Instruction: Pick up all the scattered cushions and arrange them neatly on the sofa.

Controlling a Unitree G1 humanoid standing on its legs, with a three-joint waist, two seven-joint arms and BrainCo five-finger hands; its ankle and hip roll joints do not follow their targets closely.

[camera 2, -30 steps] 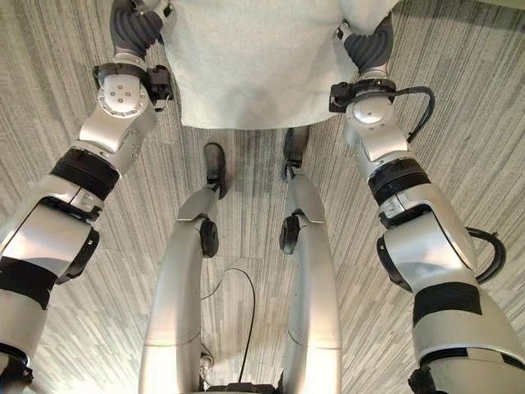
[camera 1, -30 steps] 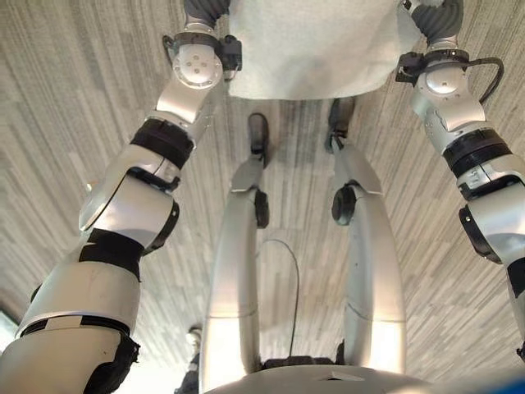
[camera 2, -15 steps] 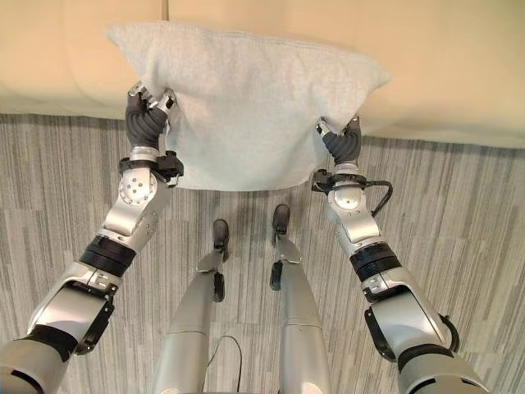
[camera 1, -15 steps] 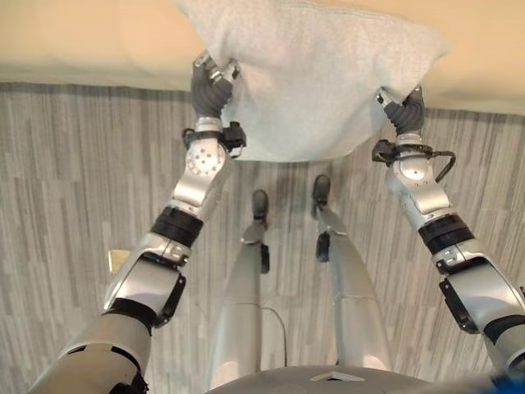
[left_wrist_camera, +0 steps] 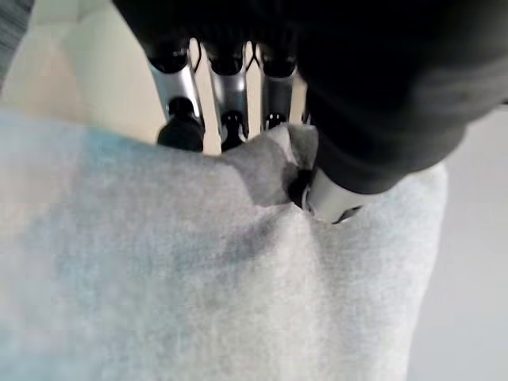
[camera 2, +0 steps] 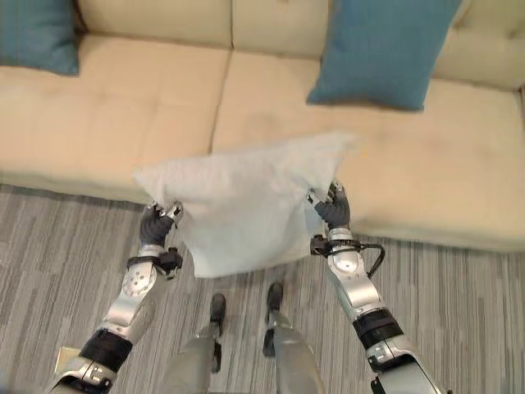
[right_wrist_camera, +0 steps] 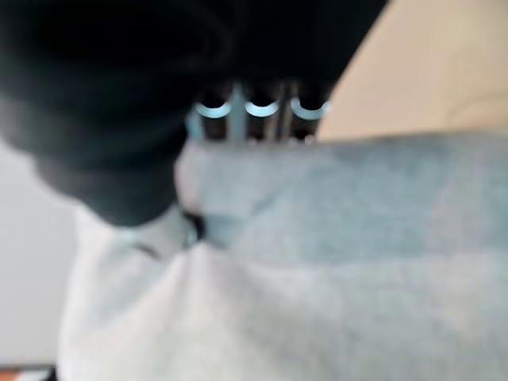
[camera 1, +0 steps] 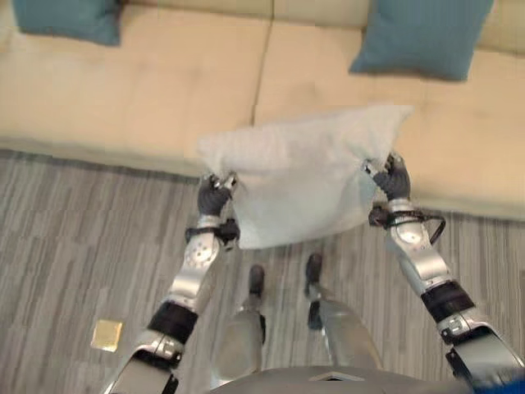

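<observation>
L eye: white cushion (camera 1: 299,176) held up between both hands, over the sofa (camera 1: 148,90) front edge, lower part hanging above the floor (camera 1: 66,238). Left hand (camera 1: 213,195) and right hand (camera 1: 392,179) each pinch a side edge.

R eye: two teal cushions (camera 2: 379,51) already against the backrest, free seat between them.

L wrist: fingers (left_wrist_camera: 178,119) + thumb clamp a fold of fabric.

R wrist: same, fingers curled over the edge.

Next IMO: keep both grips level, carry fwd to the open seat, release together so it lands square.
</observation>
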